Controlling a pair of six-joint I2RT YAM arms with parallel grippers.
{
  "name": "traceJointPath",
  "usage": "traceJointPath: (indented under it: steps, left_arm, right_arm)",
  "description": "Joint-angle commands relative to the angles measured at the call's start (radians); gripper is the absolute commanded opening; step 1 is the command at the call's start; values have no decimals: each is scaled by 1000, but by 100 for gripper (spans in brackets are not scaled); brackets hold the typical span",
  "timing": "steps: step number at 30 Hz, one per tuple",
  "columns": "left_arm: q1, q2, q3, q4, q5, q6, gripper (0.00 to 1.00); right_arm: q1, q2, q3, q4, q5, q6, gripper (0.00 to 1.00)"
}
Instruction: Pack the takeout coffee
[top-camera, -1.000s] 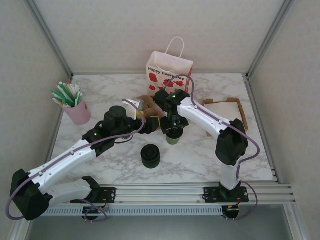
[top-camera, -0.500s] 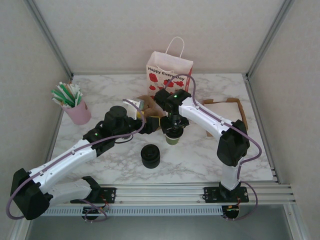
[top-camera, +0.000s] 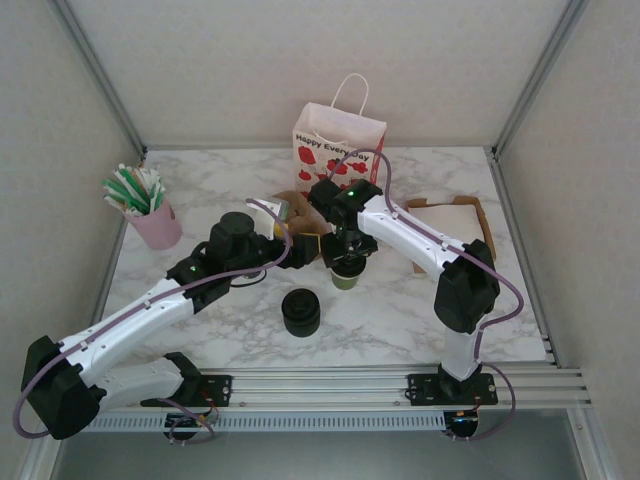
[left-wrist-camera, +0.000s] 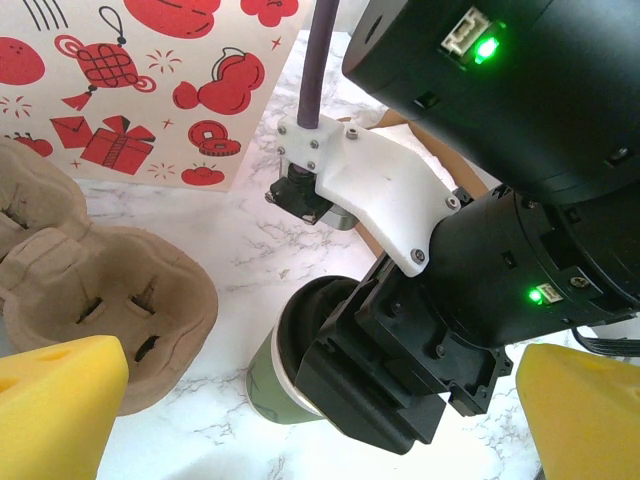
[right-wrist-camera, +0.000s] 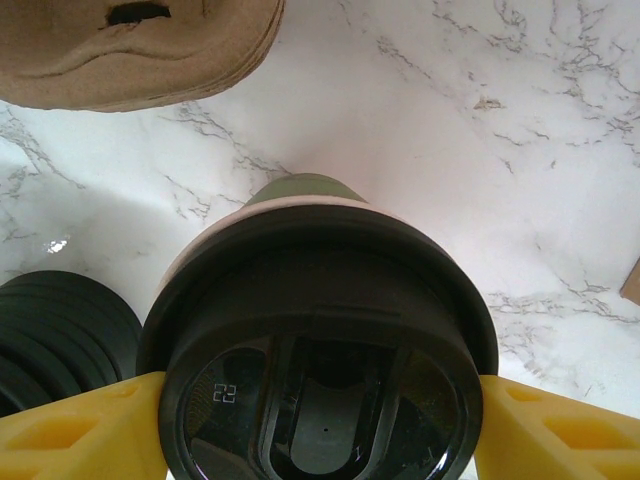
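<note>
At the centre of the top view, the right gripper (top-camera: 347, 255) hung over the takeout coffee (top-camera: 345, 279). At the bottom of its wrist view, its yellow pads (right-wrist-camera: 80, 430) were closed partway against both sides of the cup's black lid, with the green body pointing toward the marble table (right-wrist-camera: 450, 120). The left gripper (top-camera: 306, 247) sat just left of it, jaws spread wide and holding nothing, with the brown pulp carrier (left-wrist-camera: 110, 300) at the left of its wrist view.
</note>
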Motion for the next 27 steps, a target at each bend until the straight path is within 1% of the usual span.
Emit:
traceJointPath:
  steps: [1,19,27]
  left_arm:
    - [1,2,-11,30,18,-10,100]
    - [4,6,-14,33,21,-12,100]
    - [4,6,-14,34,23,-14,100]
  right_arm:
    - [8,4,-15,2,-14,8,73]
    - [7,22,-34,16,-28,7,73]
    - [6,-21,3,-3,-13,11,73]
